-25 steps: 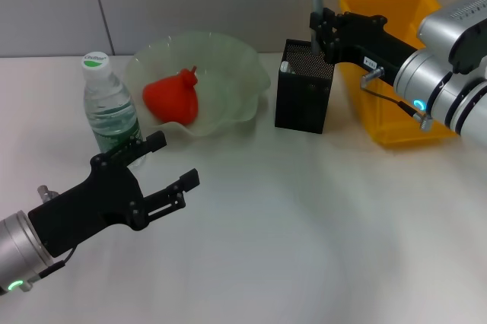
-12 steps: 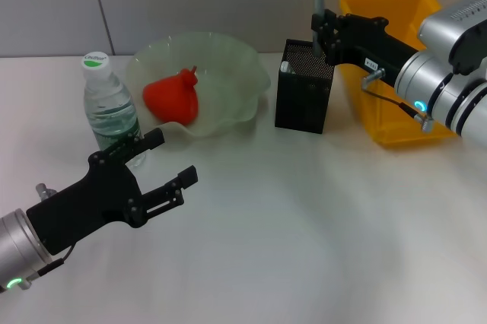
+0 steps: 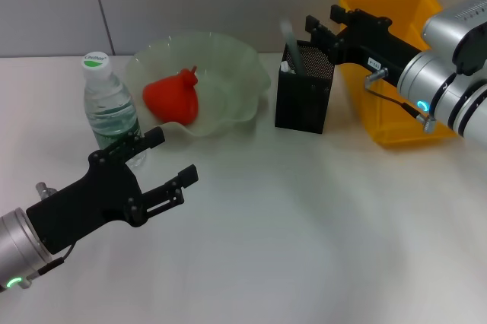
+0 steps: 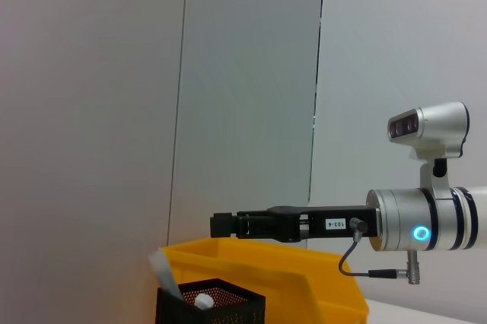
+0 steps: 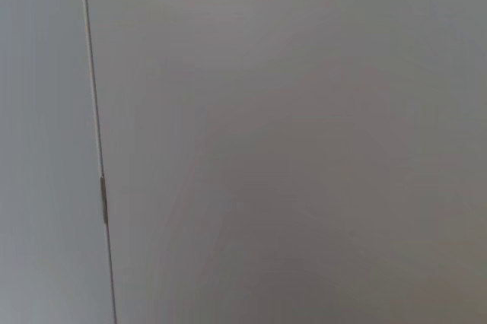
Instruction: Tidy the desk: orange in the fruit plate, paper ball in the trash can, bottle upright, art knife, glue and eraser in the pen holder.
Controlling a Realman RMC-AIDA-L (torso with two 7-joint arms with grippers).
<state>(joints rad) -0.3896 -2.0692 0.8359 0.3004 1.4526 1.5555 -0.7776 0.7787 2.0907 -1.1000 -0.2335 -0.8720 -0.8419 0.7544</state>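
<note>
Pen holder (image 3: 303, 99) w/ a pale stick inside – your right gripper (image 3: 326, 29) hangs open above it; pull back sloppy & you'll tip it. Left gripper (image 3: 169, 164) open too.

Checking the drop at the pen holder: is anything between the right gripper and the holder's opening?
Nothing visible. The right gripper, open, hangs just above the pen holder, where a pale grey stick leans.

the right gripper (image 3: 326, 24) now stands with fingers parted and empty over the pen holder (image 3: 304, 88); the grey stick (image 3: 290, 40) it gripped upright earlier now leans inside, tilted toward 11 o'clock.
</note>
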